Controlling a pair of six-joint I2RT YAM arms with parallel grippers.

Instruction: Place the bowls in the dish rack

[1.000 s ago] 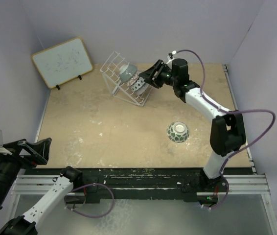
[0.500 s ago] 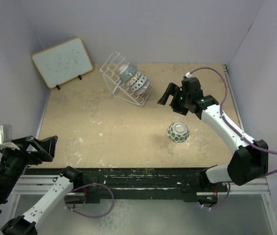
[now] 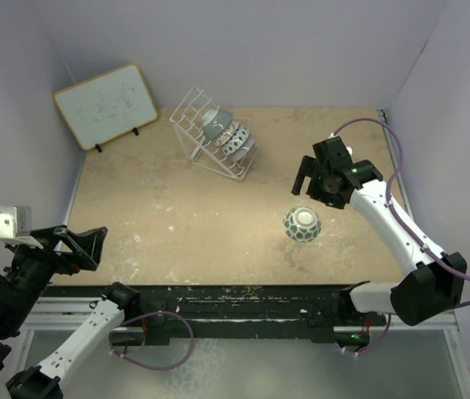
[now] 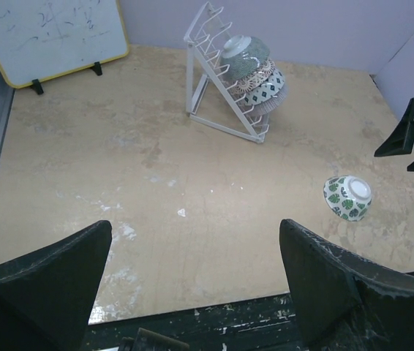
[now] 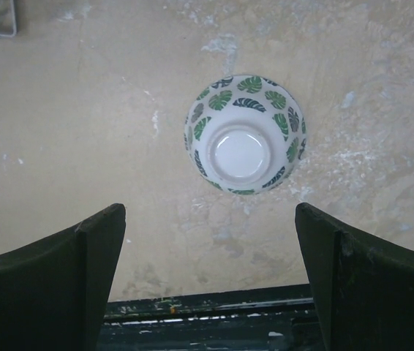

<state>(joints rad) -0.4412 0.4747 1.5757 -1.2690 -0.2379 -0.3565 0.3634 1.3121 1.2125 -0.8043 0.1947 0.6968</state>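
Right jaws wide apart and empty, with the green-and-white bowl (image 5: 243, 135) upside down on the counter (image 5: 83, 110) below, centred between them. Left jaws also wide apart, holding nothing, the dish rack (image 4: 196, 73) and its stacked bowls (image 4: 254, 73) well ahead of them.

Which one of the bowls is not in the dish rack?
The green-and-white leaf-patterned bowl: it sits upside down on the table, alone, while the other bowls lean together in the dish rack.
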